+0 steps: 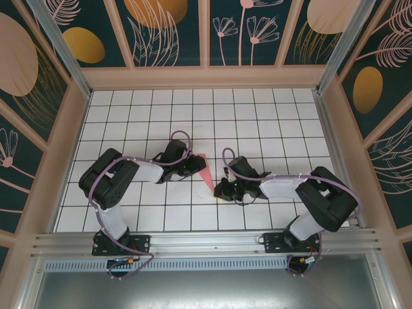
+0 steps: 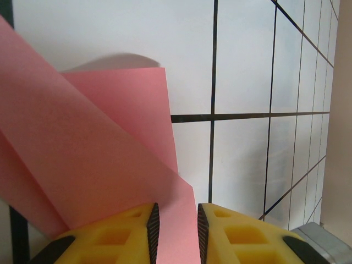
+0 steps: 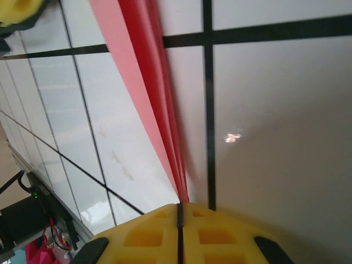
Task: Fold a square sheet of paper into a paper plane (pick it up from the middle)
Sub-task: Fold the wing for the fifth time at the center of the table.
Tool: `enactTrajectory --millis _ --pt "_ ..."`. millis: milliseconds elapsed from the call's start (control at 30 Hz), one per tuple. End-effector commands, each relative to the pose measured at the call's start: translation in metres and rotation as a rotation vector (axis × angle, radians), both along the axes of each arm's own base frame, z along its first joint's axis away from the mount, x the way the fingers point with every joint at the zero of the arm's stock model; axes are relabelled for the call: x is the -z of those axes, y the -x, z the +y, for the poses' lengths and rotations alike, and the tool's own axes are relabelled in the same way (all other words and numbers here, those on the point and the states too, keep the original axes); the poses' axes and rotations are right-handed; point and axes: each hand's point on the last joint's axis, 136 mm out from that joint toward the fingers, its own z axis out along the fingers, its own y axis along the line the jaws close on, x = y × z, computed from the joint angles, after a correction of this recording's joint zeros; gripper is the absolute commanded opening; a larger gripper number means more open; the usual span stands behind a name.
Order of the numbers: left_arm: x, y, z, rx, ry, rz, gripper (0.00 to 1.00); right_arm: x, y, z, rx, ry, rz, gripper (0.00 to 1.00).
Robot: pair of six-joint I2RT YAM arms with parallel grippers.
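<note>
**Yellow fingertips [image 3: 148, 236] on my right arm pinch one folded piece of pink paper [image 3: 146, 82]**

Close to the lens on my left wrist, my left fingers [image 2: 177, 234] stand a narrow gap apart. The paper runs up through that gap, but they are not clamped on its wider, loosely folded end. One flap leans away and casts a shadow on the desk [image 2: 247, 66].

On my right wrist, my right fingers [image 3: 179, 231] are almost fully together. The paper's narrow, creased end comes out of the seam between them, seen edge-on.

From above, the paper is a slim pink wedge near the middle of the white grid desk, somewhat toward the near edge. It spans between the two sets of fingers, which sit near each other.

Risks, as I judge them:
- **Slipping:** My right fingers bite only the very tip, so a small tug could slide it free. The creases would then spring open.
- **Tearing:** If both arms draw apart while gripping firmly, thin paper like this may tear at the point.
- **Buckling:** If the arms drift together, the wedge would buckle and pick up a stray crease.
- **Shifting layers:** My left fingers do not grip the layers, so the layers could shift and spoil the fold line.
- **Snagging:** I cannot tell whether the lower edge touches the desk. If it does, dragging could snag it.
</note>
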Motion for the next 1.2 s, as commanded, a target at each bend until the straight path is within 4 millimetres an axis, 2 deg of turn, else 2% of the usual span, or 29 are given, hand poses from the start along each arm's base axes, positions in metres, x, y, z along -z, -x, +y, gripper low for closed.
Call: enactTrajectory --millis 0,100,333,400,500,633,767,833,1000,1033,1067,1167 --pt "0.050 0.018 0.024 -0.022 -0.149 0.106 0.29 -0.036 -0.023 0.017 0.004 -0.057 -0.096 0.11" --pt "0.051 0.019 0.024 -0.021 -0.148 0.108 0.29 -0.042 -0.042 0.025 0.018 -0.065 -0.123 0.11" --pt "0.047 0.017 0.022 -0.018 -0.140 0.102 0.29 -0.026 -0.075 0.040 0.061 -0.057 -0.116 0.11" --pt "0.046 0.017 0.022 -0.020 -0.139 0.101 0.29 -0.020 -0.077 0.043 0.048 -0.060 -0.104 0.11" --pt "0.044 0.018 0.022 -0.017 -0.138 0.097 0.29 -0.004 -0.074 0.037 0.045 -0.014 -0.083 0.11" --pt "0.038 0.016 0.021 -0.012 -0.130 0.084 0.29 0.020 -0.062 0.022 0.046 0.047 -0.035 0.09" --pt "0.031 0.014 0.018 -0.008 -0.118 0.072 0.30 0.035 -0.047 0.015 0.049 0.054 0.016 0.06" --pt "0.019 0.011 0.014 0.005 -0.099 0.052 0.32 0.042 -0.040 0.012 0.050 0.070 0.034 0.05" --pt "-0.030 -0.006 0.008 0.023 -0.107 -0.045 0.42 0.045 -0.033 0.014 0.060 0.054 0.053 0.04" --pt "-0.050 -0.011 0.009 0.011 -0.098 -0.086 0.43 0.044 -0.032 0.015 0.063 0.048 0.054 0.05" --pt "-0.058 -0.014 0.009 0.004 -0.096 -0.103 0.45 0.043 -0.033 0.017 0.067 0.042 0.055 0.05" --pt "-0.071 -0.018 0.008 -0.024 -0.078 -0.109 0.48 0.040 -0.035 0.025 0.087 0.022 0.060 0.05"
